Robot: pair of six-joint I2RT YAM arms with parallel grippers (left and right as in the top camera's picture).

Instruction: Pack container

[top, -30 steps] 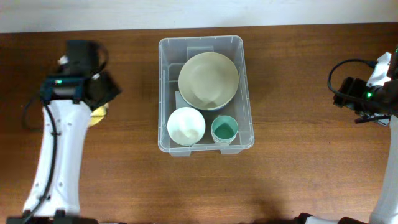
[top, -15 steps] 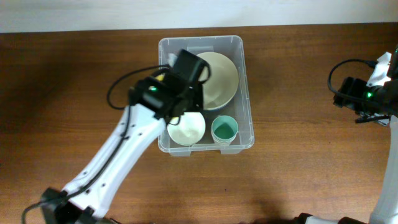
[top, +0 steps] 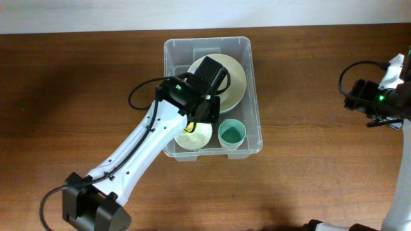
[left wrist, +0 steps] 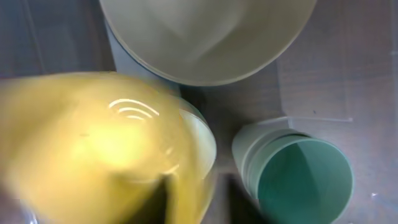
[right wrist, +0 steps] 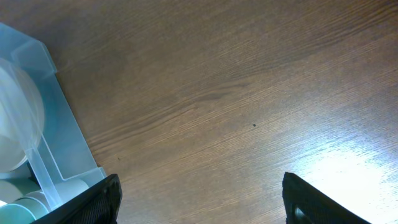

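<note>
The clear container point(top: 255, 96) stands at the table's middle. It holds a large beige bowl point(top: 236, 77), a white bowl point(top: 200, 136) and a green cup point(top: 232, 134). My left gripper point(left wrist: 202, 202) is inside the container, opening to let go of the rim of a yellow bowl point(left wrist: 93, 143), which hangs just over the white bowl. From overhead only a sliver of the yellow bowl point(top: 190, 128) shows under the wrist. The beige bowl point(left wrist: 205, 37) and the green cup point(left wrist: 305, 177) also show in the left wrist view. My right gripper point(right wrist: 202, 199) is open and empty over bare table, right of the container point(right wrist: 50, 118).
The right arm point(top: 379, 99) rests at the far right edge of the wooden table point(top: 308, 173). The left arm point(top: 135, 154) stretches diagonally from the front left over the container's left wall.
My left arm swung from the far left of the table, where the yellow bowl lay, into the container and came down over the white bowl. The right arm has not moved.
</note>
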